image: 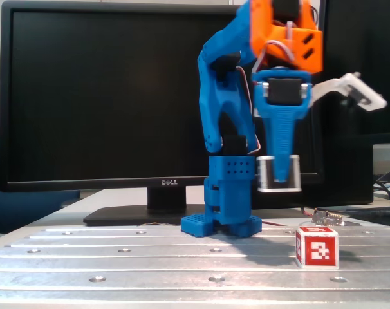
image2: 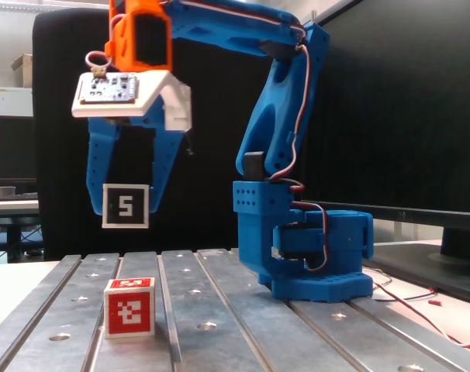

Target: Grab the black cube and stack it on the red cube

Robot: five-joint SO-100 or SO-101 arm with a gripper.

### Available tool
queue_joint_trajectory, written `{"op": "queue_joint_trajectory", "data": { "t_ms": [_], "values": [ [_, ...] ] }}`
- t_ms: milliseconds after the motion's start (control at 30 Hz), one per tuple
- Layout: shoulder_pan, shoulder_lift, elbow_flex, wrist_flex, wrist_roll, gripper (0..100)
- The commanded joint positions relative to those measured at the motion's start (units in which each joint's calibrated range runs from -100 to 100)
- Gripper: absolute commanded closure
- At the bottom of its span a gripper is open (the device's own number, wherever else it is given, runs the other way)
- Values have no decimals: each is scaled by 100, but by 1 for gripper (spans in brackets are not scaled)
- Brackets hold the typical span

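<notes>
Black cube [image2: 126, 206] is hanging in the air, pinched between the two blue fingers of the gripper [image2: 126, 203], which is pointing straight down with its jaws clamped on the cube's sides; the white "5" face is showing squarely in one fixed view, while in the other fixed view the black cube [image: 278, 174] is appearing face-on behind the near finger. So the grab is done and the cube is being carried well clear of the metal table [image2: 219, 310]. Below the gripper, the red cube [image2: 129, 307] is sitting alone on the slotted plate with nothing on top of it. In one fixed view the held cube is looking almost directly above it; in the other, the red cube [image: 316, 246] is lying below and somewhat to the right of the gripper [image: 280, 177], so the alignment is probably not finished, though depth is hard to judge from either angle. What is remaining, as I read it: centring over the red cube, lowering until the faces are meeting, and releasing. Behind the arm, a dark monitor [image: 105, 96] is filling the background.
</notes>
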State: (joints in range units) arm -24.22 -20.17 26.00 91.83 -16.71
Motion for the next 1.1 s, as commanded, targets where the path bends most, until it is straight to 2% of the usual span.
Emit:
{"op": "queue_joint_trajectory", "data": {
  "t_ms": [0,233,433,767,1067],
  "values": [
    [-291,-122,-243,30,-301,84],
    [-786,-113,-207,-47,-648,84],
    [-1044,371,-397,-56,-727,84],
    [-1081,772,-560,-449,-680,84],
    [-852,705,128,-1013,-543,84]
  ]
}}
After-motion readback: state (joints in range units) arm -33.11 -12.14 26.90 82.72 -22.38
